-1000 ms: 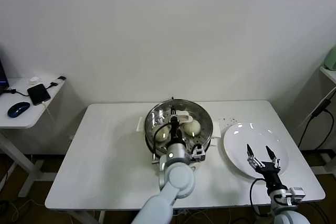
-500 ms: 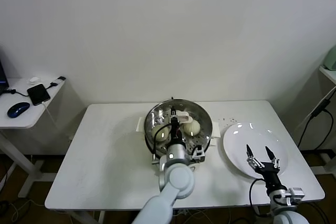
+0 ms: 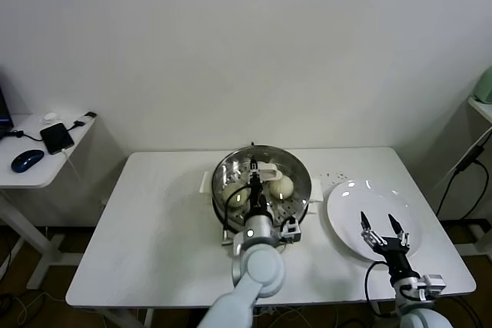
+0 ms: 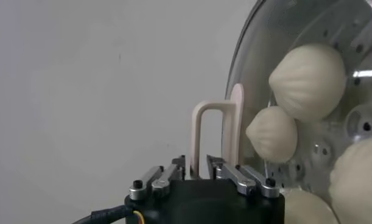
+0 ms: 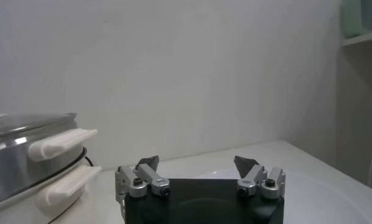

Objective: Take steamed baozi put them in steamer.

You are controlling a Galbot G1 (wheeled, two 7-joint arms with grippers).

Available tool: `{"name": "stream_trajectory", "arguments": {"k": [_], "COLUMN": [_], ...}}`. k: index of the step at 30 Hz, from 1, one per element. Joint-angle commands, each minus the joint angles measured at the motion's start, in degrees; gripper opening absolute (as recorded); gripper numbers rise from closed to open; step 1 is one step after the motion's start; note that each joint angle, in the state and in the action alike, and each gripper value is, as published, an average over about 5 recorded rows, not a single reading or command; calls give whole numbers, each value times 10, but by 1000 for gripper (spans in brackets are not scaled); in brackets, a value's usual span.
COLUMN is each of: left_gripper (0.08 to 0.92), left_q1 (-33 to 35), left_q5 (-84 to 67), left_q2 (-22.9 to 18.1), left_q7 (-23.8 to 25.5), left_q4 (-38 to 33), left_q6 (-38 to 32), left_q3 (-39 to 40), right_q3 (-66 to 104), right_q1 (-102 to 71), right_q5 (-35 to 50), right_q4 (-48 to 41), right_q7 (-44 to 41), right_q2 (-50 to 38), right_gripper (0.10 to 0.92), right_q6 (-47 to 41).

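Now baozi (image 4: 307, 80) inside steamer (image 3: 300, 182).

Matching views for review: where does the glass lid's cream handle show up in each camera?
Head view: cream handle over the steamer, just beyond the left end effector.
Left wrist view: cream handle centre, beside the baozi.
Right wrist view: not visible.
Shared landmark: the steamer.

The right gripper (image 5: 198, 165) holds its jaws wide apart, near the plate.

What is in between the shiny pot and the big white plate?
Nothing much: in the head view only bare white table lies between the steamer and the plate, with some tiny dark specks nearby.
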Motion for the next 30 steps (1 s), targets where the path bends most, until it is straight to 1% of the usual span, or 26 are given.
{"name": "stream_trajectory", "arguments": {"k": [1, 9, 15, 19, 21, 24, 26, 27, 30], "left_gripper": [387, 621, 782, 820, 822, 822, 823, 823, 823], "left_q1": [44, 77, 116, 158, 184, 221, 242, 253, 277], "left_q5": [-7, -7, -9, -62, -124, -264, -396, -475, -663], "left_q2": [-28, -14, 9, 31, 41, 58, 66, 66, 51], "left_q7": [34, 42, 34, -7, -26, -81, -122, -132, -132], "left_q4": [-88, -149, -212, -259, -287, -312, -314, -311, -295], "left_q6": [-42, -41, -45, -65, -83, -130, -188, -228, -320], "left_q3": [22, 23, -12, -70, -113, -195, -259, -292, -368], "right_q3": [1, 1, -5, -16, -15, -15, -18, -20, -25], "right_q1": [1, 0, -12, -27, -33, -47, -57, -61, -71], "right_q5": [0, 0, 5, 10, 8, 4, -5, -17, -45], "right_q4": [-1, 0, 11, 33, 47, 72, 80, 82, 80], "right_q7": [0, 0, -1, -19, -30, -40, -41, -41, -38], "right_q2": [0, 1, 5, 9, 10, 13, 14, 14, 16], "right_gripper": [822, 823, 823, 823, 823, 823, 823, 823, 823], "right_q6": [0, 0, -3, 13, 26, 23, 17, 16, 20]}}
